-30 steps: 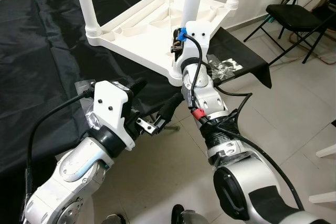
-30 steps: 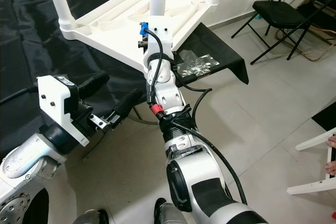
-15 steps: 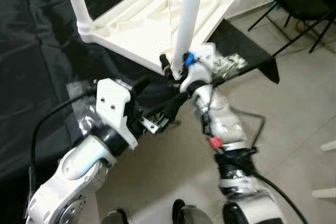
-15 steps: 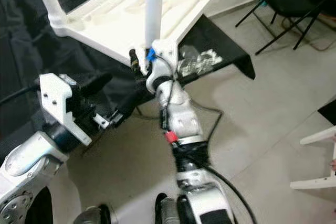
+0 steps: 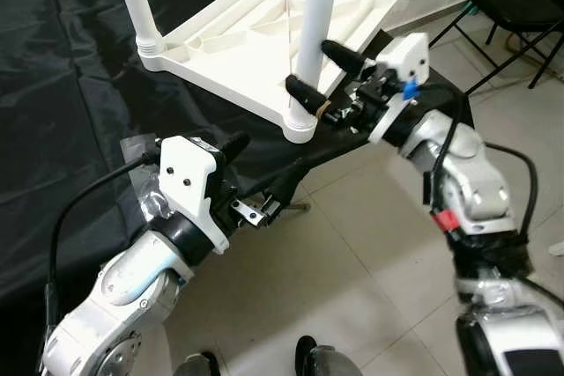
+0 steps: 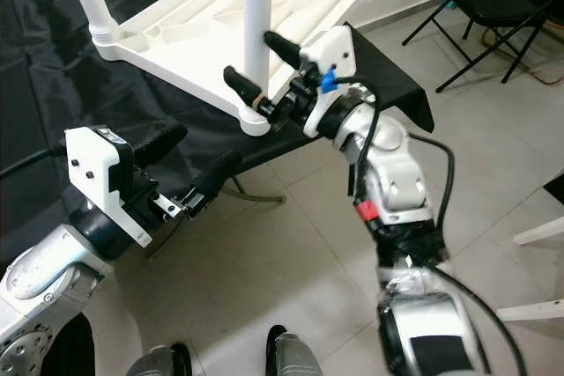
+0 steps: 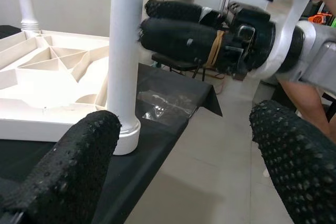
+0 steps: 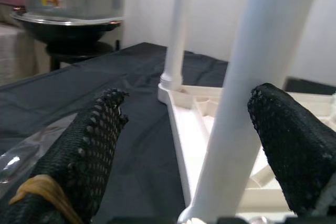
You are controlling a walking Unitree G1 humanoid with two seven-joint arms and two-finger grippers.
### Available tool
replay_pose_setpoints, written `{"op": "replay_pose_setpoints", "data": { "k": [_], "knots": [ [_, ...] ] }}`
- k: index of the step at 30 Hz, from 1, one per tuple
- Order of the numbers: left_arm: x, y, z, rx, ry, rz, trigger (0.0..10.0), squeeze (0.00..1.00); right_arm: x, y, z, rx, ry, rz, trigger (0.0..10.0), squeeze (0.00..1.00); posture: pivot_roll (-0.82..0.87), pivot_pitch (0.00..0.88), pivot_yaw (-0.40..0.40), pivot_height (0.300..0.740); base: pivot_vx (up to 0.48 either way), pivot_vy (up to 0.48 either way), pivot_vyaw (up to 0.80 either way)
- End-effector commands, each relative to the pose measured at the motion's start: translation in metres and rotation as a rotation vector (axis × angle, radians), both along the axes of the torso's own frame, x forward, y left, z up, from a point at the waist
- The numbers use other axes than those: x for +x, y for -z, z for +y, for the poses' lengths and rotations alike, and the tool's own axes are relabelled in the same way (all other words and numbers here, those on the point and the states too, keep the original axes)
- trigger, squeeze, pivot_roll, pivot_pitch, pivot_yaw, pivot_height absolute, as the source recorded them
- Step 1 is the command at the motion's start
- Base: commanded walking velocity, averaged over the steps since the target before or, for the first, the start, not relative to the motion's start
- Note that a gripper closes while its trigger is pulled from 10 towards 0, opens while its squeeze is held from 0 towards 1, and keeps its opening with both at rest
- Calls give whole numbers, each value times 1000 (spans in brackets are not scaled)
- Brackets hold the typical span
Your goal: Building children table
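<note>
The white children's table (image 5: 264,37) lay upside down on a black-draped tabletop (image 5: 62,85), toward twelve o'clock in the head view, its legs pointing up. The nearest leg (image 5: 315,24) stood in the corner socket closest to the robot.

The right hand (image 5: 319,72) came in from three o'clock with its two black fingers spread wide on either side of that leg, low down near the socket. One finger (image 5: 306,94) sat at the leg's near side and the other beyond it. In the right wrist view the white leg (image 8: 252,77) ran between the fingers with a gap at the left side, so the hand was not clamped on it; whether a finger brushed the leg could not be told.

The left hand (image 5: 264,178) hovered lower, at about seven o'clock from the leg, over the tabletop's front edge. Its fingers were wide apart and held nothing. A black folding chair (image 5: 515,6) stood on the tiled floor (image 5: 352,261) at two o'clock.
</note>
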State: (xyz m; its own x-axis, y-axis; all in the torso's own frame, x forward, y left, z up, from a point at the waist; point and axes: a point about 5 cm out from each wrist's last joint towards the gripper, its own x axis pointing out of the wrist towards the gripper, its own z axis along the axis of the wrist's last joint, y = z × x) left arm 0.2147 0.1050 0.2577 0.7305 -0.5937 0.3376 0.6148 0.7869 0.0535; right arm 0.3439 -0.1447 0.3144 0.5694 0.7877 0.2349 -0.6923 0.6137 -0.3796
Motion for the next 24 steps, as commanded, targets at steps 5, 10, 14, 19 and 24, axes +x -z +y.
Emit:
{"op": "replay_pose_setpoints", "data": {
  "k": [5, 10, 14, 19, 24],
  "knots": [
    [-7, 0, -2, 10, 15, 5, 10000, 0, 30, -25, -26, -48, 175, -55, 10000, 0, 71, 302, -54, 740, 0, 0, 0],
    [-11, 1, -3, 12, 12, 14, 10000, 0, 37, -33, -26, -16, 196, -63, 10000, 0, 83, 310, -59, 740, 0, 0, 0],
    [-14, 1, -1, 14, 6, 25, 10000, 0, 35, -29, -28, 34, 131, -19, 10000, 0, 91, 337, -54, 740, 0, 0, 0],
    [-17, -1, 0, 25, 4, 29, 10000, 0, 34, -16, -13, -15, -66, 65, 10000, 0, 100, 362, -52, 740, 0, 0, 0],
    [-20, -2, 0, 29, -4, 32, 10000, 0, 41, -15, -2, -57, -141, 82, 10000, 0, 106, 384, -57, 740, 0, 0, 0]
  ]
}}
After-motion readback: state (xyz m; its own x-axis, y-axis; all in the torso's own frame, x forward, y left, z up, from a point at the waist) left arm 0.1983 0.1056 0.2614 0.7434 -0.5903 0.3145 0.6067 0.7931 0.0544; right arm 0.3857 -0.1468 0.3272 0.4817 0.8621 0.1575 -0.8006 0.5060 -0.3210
